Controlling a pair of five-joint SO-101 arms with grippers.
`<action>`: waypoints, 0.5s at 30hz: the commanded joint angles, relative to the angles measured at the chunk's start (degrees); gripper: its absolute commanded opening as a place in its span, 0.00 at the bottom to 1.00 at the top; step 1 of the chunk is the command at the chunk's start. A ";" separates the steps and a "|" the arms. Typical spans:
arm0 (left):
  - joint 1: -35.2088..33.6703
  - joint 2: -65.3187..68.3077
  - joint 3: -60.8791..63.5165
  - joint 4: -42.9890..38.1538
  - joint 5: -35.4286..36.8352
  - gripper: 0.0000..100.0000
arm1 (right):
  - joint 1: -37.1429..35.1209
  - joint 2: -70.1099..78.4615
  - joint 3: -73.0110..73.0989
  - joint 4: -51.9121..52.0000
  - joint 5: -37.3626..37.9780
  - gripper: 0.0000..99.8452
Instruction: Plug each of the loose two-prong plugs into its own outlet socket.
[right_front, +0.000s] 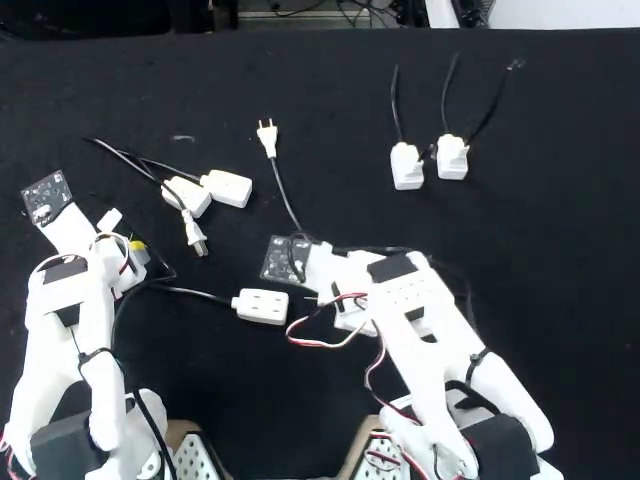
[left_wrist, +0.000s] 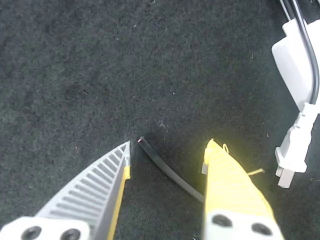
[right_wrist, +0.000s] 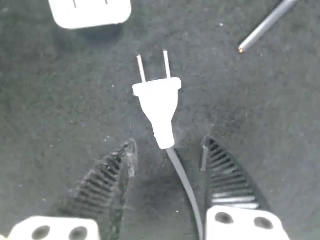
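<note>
Right claw (right_wrist: 168, 145) released, its jaws spread either side of a white plug (right_wrist: 156, 102) where the cord (right_wrist: 182, 185) leaves the body; nothing is grasped yet. The plug lies flat on the surface (right_wrist: 50, 100), prongs pointing away toward a socket (right_wrist: 90, 12) just beyond, so the line for insertion looks favourable. Left claw (left_wrist: 169, 145) likewise released, straddling the loose end of a black cable (left_wrist: 165, 167). A second plug (left_wrist: 295, 150) lies off to the side, beside a second socket (left_wrist: 292, 65). In the high view a third plug (right_front: 267, 135) lies apart with open room around it, and the filled sockets (right_front: 407, 165) sit at the far side. Judgement: the gap from plug to socket is short and unobstructed, but cords crowd the left arm's side.
</note>
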 joint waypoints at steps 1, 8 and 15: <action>0.31 -1.14 -0.75 -0.62 -0.70 0.24 | -0.79 -1.63 -0.04 -0.88 4.92 0.21; 0.13 -1.14 -0.75 -0.62 -0.70 0.24 | -0.35 -1.63 0.04 -1.05 5.27 0.20; 0.13 -1.14 -0.75 -0.62 -0.70 0.24 | -3.78 -1.63 0.22 -0.97 2.46 0.20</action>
